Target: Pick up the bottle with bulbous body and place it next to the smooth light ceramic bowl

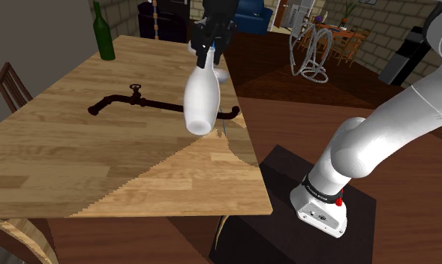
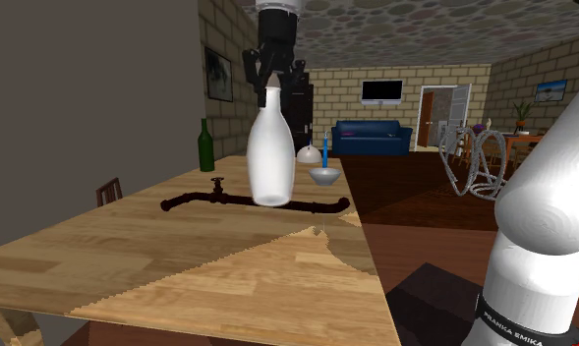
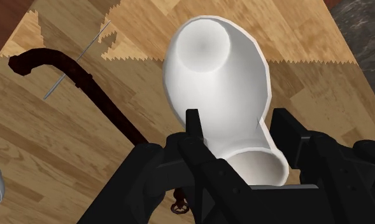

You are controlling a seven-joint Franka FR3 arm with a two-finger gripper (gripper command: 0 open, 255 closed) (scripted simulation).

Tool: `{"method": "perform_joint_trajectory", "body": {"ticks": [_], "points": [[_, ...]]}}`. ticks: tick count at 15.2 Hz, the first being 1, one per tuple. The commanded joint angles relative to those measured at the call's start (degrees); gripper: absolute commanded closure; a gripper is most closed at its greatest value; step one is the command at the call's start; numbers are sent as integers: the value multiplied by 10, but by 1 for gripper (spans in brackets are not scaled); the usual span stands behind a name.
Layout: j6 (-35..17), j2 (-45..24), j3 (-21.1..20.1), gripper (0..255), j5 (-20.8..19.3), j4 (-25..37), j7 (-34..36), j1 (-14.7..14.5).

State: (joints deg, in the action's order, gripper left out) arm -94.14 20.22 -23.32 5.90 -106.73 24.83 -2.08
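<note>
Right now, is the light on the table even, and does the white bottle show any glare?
Shoulder view: the wooden table has a brighter wedge toward the view's lower right, its border sawtoothed. Second exterior view: the same jagged border crosses the near tabletop. Wrist view: the white bottle, in the tool, is softly shaded, with no glare.

The bottle (image 1: 202,97) looks smooth, the table (image 1: 76,165) grained wood.

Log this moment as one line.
phase: carry | gripper: shut on white bottle at its neck | bottle: neck up, over table near dark pipe | bowl: on table, bottle not yet set beside it
</note>
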Motion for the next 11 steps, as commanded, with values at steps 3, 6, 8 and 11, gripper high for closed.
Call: {"method": "perform_joint_trajectory", "body": {"ticks": [3, 6, 8, 11], "points": [[30, -10, 0, 255, -4, 40, 2, 2], [54, -20, 0, 255, -7, 73, 4, 4], [70, -27, -1, 255, -10, 96, 6, 4], [94, -39, -3, 255, -14, 131, 9, 6]]}}
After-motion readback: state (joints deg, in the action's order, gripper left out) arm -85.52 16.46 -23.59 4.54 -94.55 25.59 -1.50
